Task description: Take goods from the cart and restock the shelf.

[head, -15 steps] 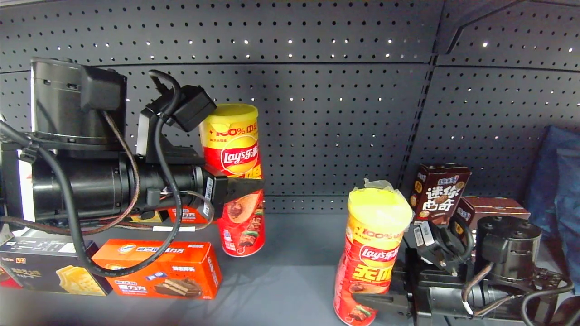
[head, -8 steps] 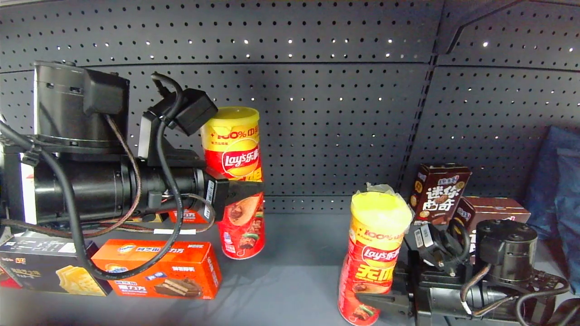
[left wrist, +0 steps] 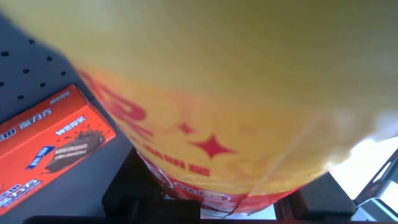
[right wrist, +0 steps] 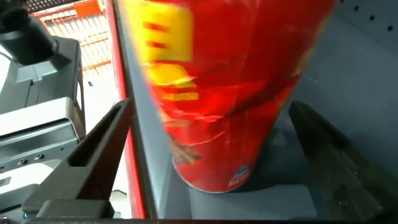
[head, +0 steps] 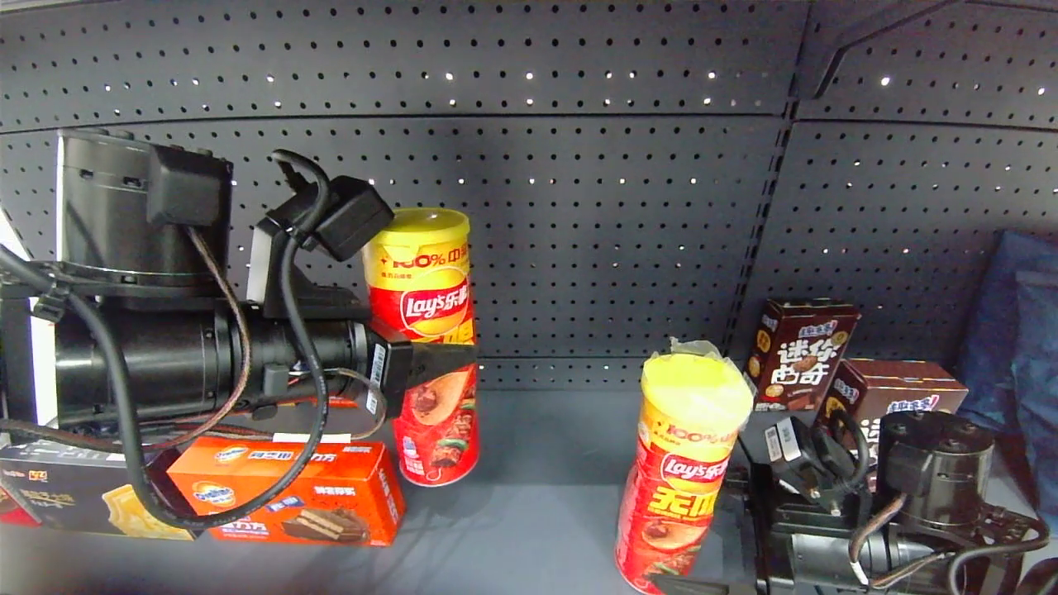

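Head view: the left chip can [head: 426,347] is upright near the shelf [head: 545,496] back wall, clamped in the left gripper [head: 446,357], not yet released; the right chip can [head: 686,479] leans slightly by the front edge, the right gripper [right wrist: 208,124] spread wide around it; both look nearly shelved; bare shelf lies between them; an orange box [head: 289,487] and brown boxes [head: 798,351] crowd the outer sides.

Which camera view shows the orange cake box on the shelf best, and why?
The head view: the orange cake box shows its whole front and top, crossed by a cable. The left wrist view catches part of it beside the chip can.
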Tool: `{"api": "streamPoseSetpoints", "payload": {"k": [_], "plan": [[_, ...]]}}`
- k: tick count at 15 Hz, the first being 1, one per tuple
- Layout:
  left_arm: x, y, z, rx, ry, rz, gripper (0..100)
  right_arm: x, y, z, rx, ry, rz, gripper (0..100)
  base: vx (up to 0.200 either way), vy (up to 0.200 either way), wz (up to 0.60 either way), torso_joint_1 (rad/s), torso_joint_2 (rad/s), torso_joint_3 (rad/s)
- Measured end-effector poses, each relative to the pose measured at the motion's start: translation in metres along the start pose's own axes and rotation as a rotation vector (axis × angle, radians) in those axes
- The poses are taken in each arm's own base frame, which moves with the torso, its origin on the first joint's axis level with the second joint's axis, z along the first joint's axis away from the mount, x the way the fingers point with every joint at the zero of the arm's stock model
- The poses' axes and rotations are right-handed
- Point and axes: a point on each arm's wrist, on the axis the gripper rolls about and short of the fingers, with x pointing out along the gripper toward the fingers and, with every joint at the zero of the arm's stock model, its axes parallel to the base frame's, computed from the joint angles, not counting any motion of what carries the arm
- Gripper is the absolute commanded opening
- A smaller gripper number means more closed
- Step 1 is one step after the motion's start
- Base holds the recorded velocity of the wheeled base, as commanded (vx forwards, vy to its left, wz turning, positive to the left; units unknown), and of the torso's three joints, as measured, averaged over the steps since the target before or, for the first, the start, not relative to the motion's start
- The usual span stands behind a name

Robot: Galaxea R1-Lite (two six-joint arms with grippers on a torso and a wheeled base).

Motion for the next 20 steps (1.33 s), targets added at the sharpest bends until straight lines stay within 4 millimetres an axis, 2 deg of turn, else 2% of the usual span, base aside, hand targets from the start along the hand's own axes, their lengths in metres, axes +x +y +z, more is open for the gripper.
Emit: {"api": "streamPoseSetpoints", "payload": {"k": [4,9,13,17,20], "plan": [[-0.004,-0.001,-0.001,0.000,-0.002,0.001,0,-0.018,0.011,0.012,-0.024,-0.042,-0.015,100,0.000,0.000,0.00,0.000,0.00,0.000],[-0.006,-0.002,-0.001,0.002,-0.004,0.002,0,-0.051,0.037,0.031,-0.045,-0.111,-0.053,100,0.000,0.000,0.00,0.000,0.00,0.000],[-0.009,-0.003,0.000,0.004,-0.012,0.003,0,-0.080,0.061,0.040,-0.031,-0.100,-0.120,100,0.000,0.000,0.00,0.000,0.00,0.000],[-0.009,-0.005,0.001,0.008,-0.016,-0.004,0,-0.123,0.093,0.048,0.006,-0.088,-0.331,100,0.000,0.000,0.00,0.000,0.00,0.000],[-0.009,-0.006,0.003,0.012,-0.023,-0.006,0,-0.160,0.122,0.036,0.030,-0.088,-0.583,100,0.000,0.000,0.00,0.000,0.00,0.000]]}}
